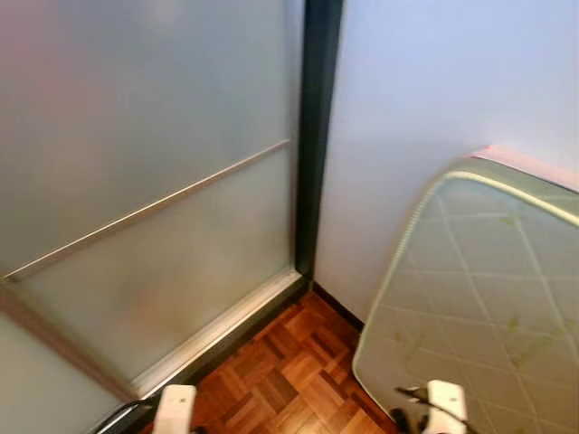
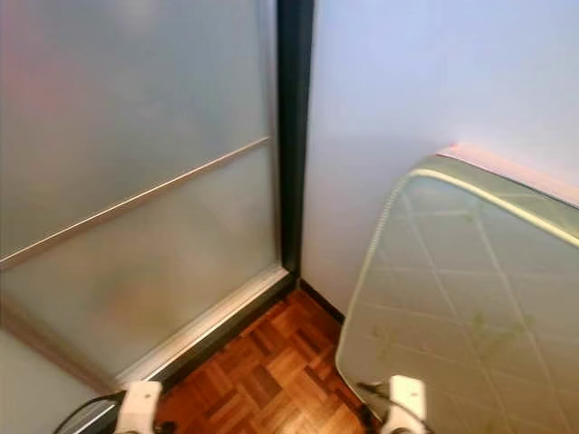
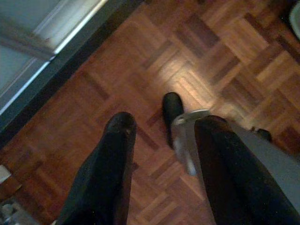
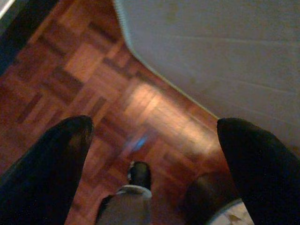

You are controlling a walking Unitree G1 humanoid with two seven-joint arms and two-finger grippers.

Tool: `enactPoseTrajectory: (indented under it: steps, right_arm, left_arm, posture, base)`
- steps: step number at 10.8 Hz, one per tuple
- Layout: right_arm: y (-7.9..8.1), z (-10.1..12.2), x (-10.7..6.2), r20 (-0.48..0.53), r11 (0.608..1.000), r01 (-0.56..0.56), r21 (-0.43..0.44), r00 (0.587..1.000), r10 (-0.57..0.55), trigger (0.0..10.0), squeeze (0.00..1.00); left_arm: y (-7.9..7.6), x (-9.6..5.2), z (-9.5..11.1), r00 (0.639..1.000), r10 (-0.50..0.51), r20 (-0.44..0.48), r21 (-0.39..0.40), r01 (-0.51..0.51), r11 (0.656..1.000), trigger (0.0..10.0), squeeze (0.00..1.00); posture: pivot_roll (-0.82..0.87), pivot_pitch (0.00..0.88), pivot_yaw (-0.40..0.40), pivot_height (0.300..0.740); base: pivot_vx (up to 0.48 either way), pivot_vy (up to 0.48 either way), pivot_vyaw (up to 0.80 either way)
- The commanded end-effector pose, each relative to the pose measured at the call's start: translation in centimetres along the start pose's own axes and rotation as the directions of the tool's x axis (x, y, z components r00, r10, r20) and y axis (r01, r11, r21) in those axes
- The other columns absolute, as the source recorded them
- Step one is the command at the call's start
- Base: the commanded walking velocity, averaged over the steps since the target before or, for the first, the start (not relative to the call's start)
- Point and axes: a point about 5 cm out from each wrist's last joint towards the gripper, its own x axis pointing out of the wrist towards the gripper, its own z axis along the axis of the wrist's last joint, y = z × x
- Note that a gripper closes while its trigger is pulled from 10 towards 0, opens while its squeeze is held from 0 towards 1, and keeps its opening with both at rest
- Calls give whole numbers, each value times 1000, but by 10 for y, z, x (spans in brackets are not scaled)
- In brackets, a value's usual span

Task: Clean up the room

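I face a room corner with nothing loose lying on the parquet floor (image 1: 289, 380). Both arms hang at my sides, and their white wrist parts (image 1: 175, 407) (image 1: 445, 402) show at the bottom edge of the eye views. In the left wrist view, my left gripper (image 3: 166, 124) is open and empty above the floor, with my own black foot (image 3: 172, 108) below it. My right gripper (image 4: 157, 126) is spread wide and holds nothing; it hangs beside the mattress (image 4: 225, 61).
A frosted glass sliding door (image 1: 154, 181) with a dark frame post (image 1: 317, 136) closes off the left. A pale wall (image 1: 407, 108) fills the middle. A quilted mattress (image 1: 479, 289) leans against it on the right. A narrow strip of floor runs between them.
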Motion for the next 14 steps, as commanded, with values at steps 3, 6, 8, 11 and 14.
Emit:
enactPoseTrajectory:
  steps: [3,6,8,11,14]
  right_arm:
    - [-10,6,0,16,999,44,26,999,-45,10000,0]
    - [0,12,2,25,996,50,68,998,-52,10000,0]
    - [8,12,3,28,994,46,98,998,-49,10000,0]
    - [16,8,3,20,988,40,148,999,-43,10000,0]
    - [9,7,3,19,979,84,187,996,-89,10000,0]
  left_arm:
    - [-10,1,3,999,-47,-11,67,47,997,10000,0]
    - [-1,2,13,1000,-30,4,80,30,996,10000,0]
    - [9,1,15,1000,-21,-2,101,21,995,10000,0]
    - [16,0,15,1000,-20,-1,129,20,991,10000,0]
    - [9,1,16,997,-73,-20,216,76,973,10000,0]
  posture:
    - [-85,44,17,740]
    - [-145,43,20,740]
    - [-168,72,66,740]
    - [-120,100,107,740]
    - [-185,109,138,740]
  base:
    - [0,0,0]
    - [0,0,0]
    - [0,0,0]
    - [0,0,0]
    - [0,0,0]
